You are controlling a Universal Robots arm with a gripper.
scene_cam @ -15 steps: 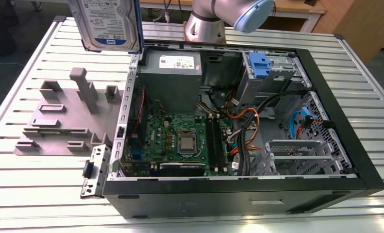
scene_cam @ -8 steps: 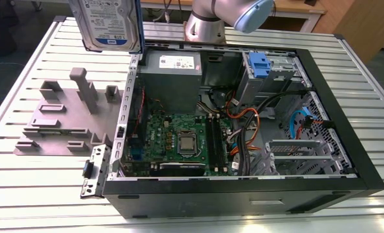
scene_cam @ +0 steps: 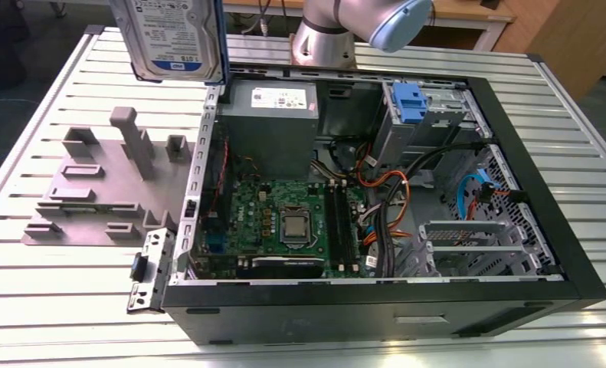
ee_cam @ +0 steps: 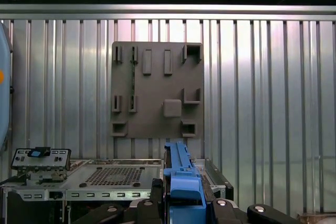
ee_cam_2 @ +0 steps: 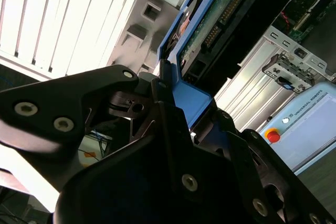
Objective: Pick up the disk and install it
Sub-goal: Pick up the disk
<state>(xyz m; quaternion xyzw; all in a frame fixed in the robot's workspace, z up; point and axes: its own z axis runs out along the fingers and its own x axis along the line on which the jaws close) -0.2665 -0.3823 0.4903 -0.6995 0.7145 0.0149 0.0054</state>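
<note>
**Item:** disk (scene_cam: 170, 38), silver drive w/ white-and-blue label, blue carrier frame.
**Location:** held up in the air, clear of the table (scene_cam: 37, 307). It hangs on edge above the case (scene_cam: 548, 192) wall on the exterior view's left, near the grey fixture plate (scene_cam: 98, 184). Label side faces the exterior cam.
**End effector:** gripper (ee_cam_2: 181, 98), jaws clamped narrow on the carrier's blue edge. In both wrist views the disk (ee_cam: 178, 166) sticks straight out from between the black fingers, board side visible in the second wrist view (ee_cam_2: 210, 19).
**Step (judged):** pick-up done, carry phase; install not yet done.
**Target area:** drive cage w/ blue bracket (scene_cam: 409, 103) at the case's far corner, well apart from the disk.
**Reqs (judged):** firm hold, disk kept square to the bay, clearance over the case wall and cable bundle (scene_cam: 384, 184).
</note>
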